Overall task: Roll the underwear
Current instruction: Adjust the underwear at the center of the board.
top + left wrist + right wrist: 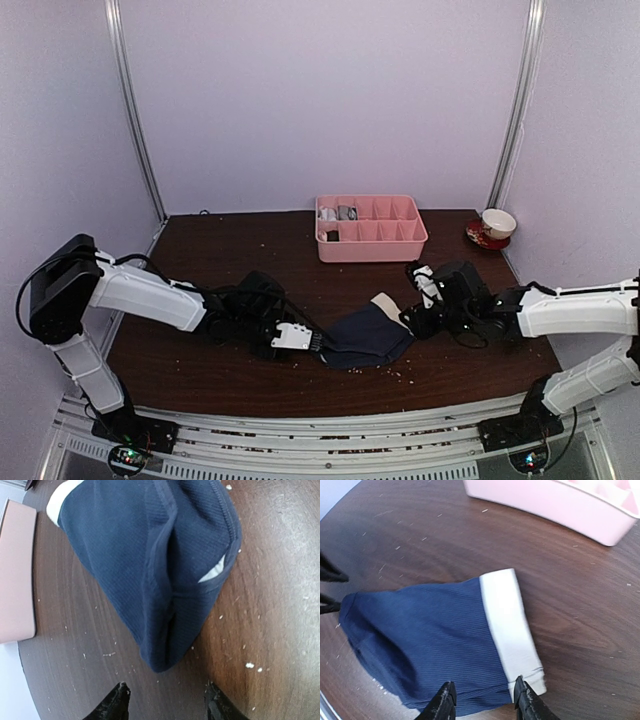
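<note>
The navy underwear (365,338) lies folded flat on the dark wooden table, its cream-white waistband (385,303) toward the right arm. My left gripper (318,343) is at its narrow left end. In the left wrist view that gripper (167,705) is open, with bare table between its fingers and the cloth's tip (160,665) just ahead. My right gripper (485,702) is open over the near edge of the underwear (420,635), beside the waistband (507,625). Small grey and white bundles (340,213) sit in the tray's back-left compartments, too small to identify.
A pink compartment tray (372,245) stands behind the cloth at the table's back middle. A cup on a red saucer (497,225) sits at the back right. Pale crumbs speckle the tabletop (200,250).
</note>
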